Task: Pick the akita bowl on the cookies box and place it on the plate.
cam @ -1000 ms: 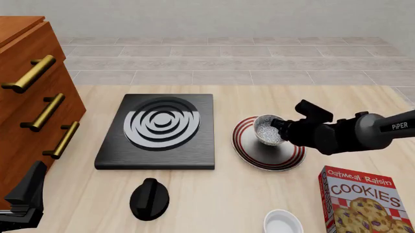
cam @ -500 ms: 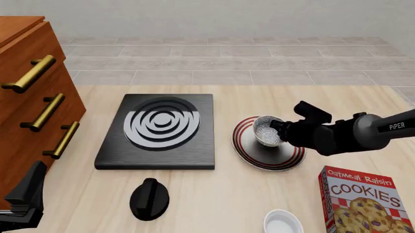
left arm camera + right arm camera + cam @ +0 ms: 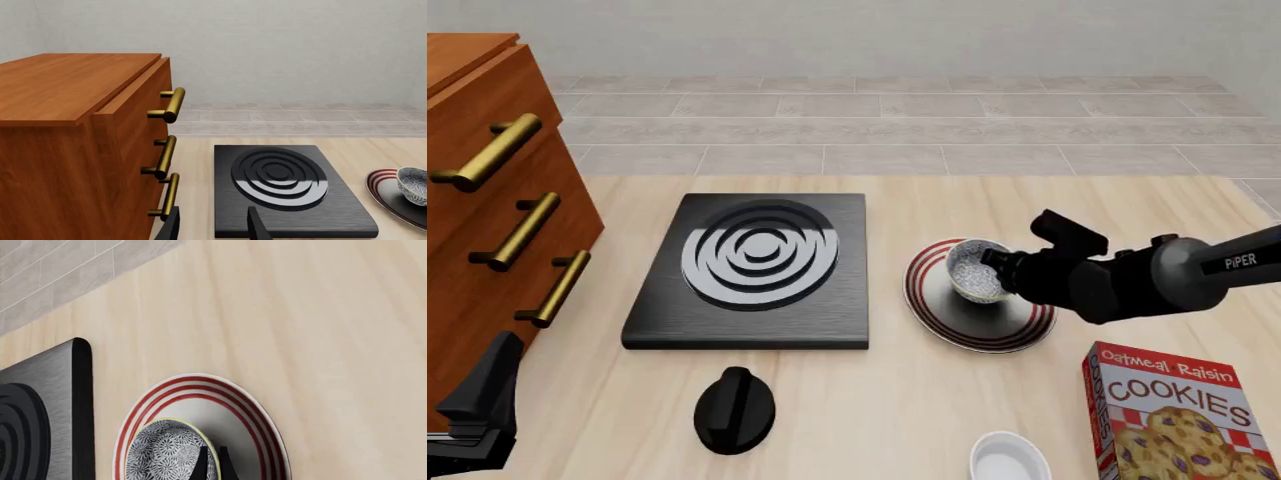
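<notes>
Right claw [image 3: 993, 268] clamped on rim of akita bowl [image 3: 976, 270], bowl over plate [image 3: 950, 316] at desk centre-right, cookies box [image 3: 1174, 415] at 5 o'clock, left claw [image 3: 212, 226] parted, empty.

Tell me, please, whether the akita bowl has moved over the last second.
Yes, slightly: in the front view the akita bowl, pinched at its rim by the right gripper, has drifted a little left over the plate, toward the stove.

The akita bowl [image 3: 976, 272] sits over the plate [image 3: 941, 318] at the right gripper [image 3: 994, 264] tips; the stove [image 3: 747, 270] lies left of the claw, the cookies box [image 3: 1174, 415] nearer the camera, the small bowl [image 3: 1009, 460] beside it.
</notes>
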